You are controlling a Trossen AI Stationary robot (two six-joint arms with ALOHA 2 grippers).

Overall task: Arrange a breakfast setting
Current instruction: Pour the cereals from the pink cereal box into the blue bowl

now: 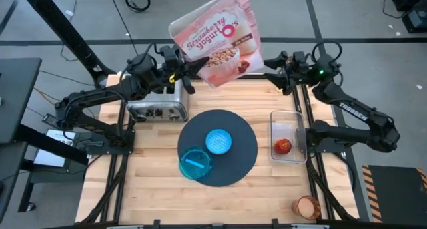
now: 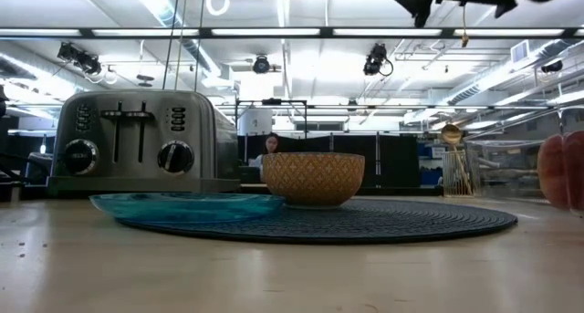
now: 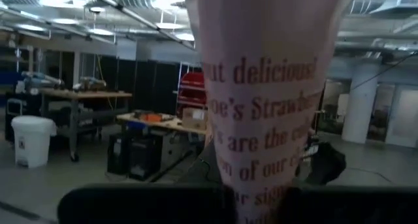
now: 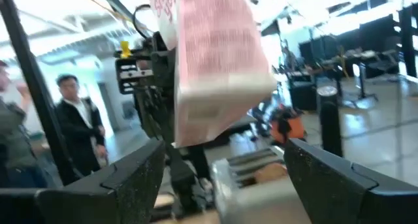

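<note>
Currently my left gripper [image 1: 189,70] is clamped on the strawberry yogurt cereal box [image 1: 217,37], lifted above the toaster [image 1: 157,103] to pour toward the blue bowl [image 1: 218,141] on the slate-blue mat [image 1: 235,163], while my right gripper [image 1: 270,64] waits spread beside it.

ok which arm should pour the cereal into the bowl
Left, probably. The left gripper already holds the box up over the table's back edge, behind the bowl. The right gripper is open beside the box, gripping nothing.
</note>
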